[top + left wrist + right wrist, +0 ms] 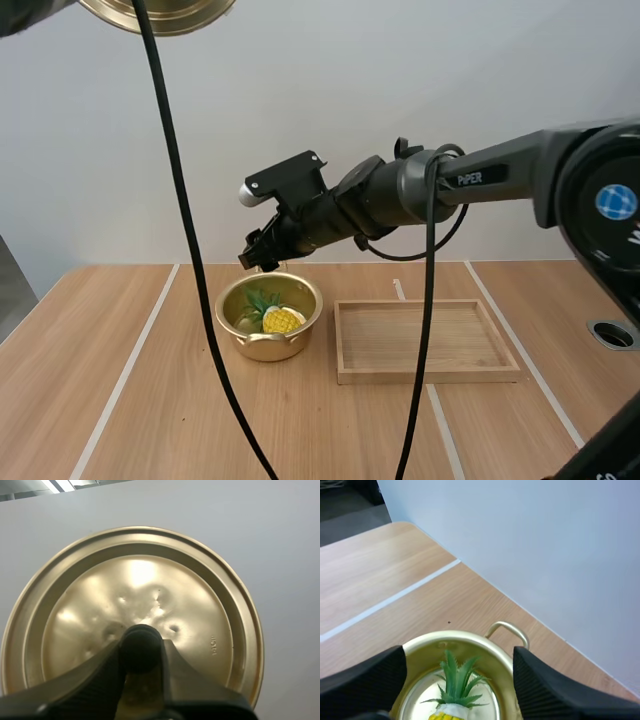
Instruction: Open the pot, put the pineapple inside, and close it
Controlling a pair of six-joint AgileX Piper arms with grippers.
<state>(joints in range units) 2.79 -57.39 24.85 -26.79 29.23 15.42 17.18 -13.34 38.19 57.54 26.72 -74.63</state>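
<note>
Hovering just above the back rim of the golden pot (pixel 305 335), my right gripper (pixel 257 262) holds its two black fingers (pixel 367 680) spread wide apart with nothing pinched between them. In its wrist view the uncovered pot lies directly beneath, framed by the two ribbed fingers. The pineapple (pixel 280 319) lies inside the pot on its bottom, yellow body toward the near side and green leaves pointing toward the far wall, where one looped handle (pixel 509 629) sticks out from the rim. The pot stands on the wooden table (pixel 130 420), just left of the wooden tray (pixel 425 375), near it but apart from it. My left gripper (pixel 141 652) is raised high over the table, and its fingertips clamp the round black knob (pixel 141 642) of the golden lid (pixel 200 580) from both sides, so the lid hangs from that grip with its dented top face turned toward the wrist camera. In the high view the lid's rim shows well above the pot and off to its left, far clear of the right arm reaching in over the pot.
</note>
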